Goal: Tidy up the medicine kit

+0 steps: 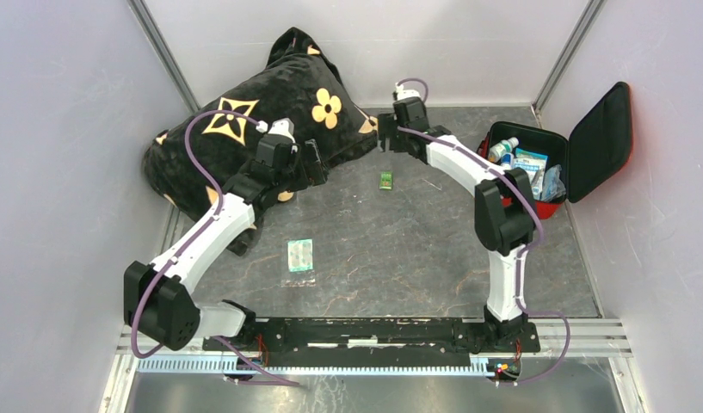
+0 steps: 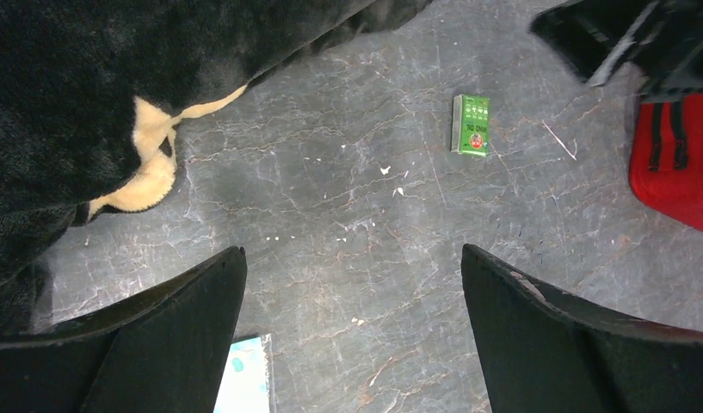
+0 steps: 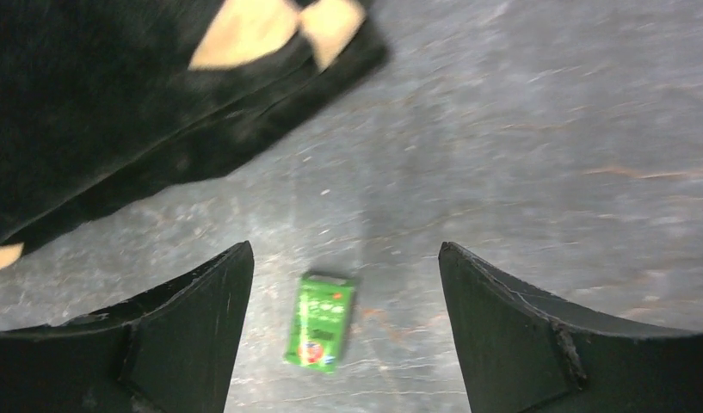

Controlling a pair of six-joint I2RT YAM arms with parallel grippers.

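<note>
- Since the right gripper hangs almost directly over the little green box, that's the pairing the next pick depends on, as far as I can judge.
- In the right wrist view the green box sits low between the two spread fingers, a touch left of centre, not touching either.
- Its long axis runs roughly away from the arm bases, only slightly tilted, so the jaws would close across its narrow width. Nice and easy.
- Right gripper: wide apart, holding nothing. Left gripper: same, fully spread and empty.
- The left gripper is near the black pillow with gold flowers, farther from the box, so the right arm is the closer one.
- The medicine kit is over at the right side of the table, open, with its lid standing up near the right wall. A few bottles and packets are already inside.
- So the box has to travel right, from the middle of the table to the kit.
- A flat blister-type packet lies nearer the bases, well apart from the kit.
- Surface is a dark grey marbled table top with pale specks, boxed in by plain white walls, not much room on the kit side.
</note>
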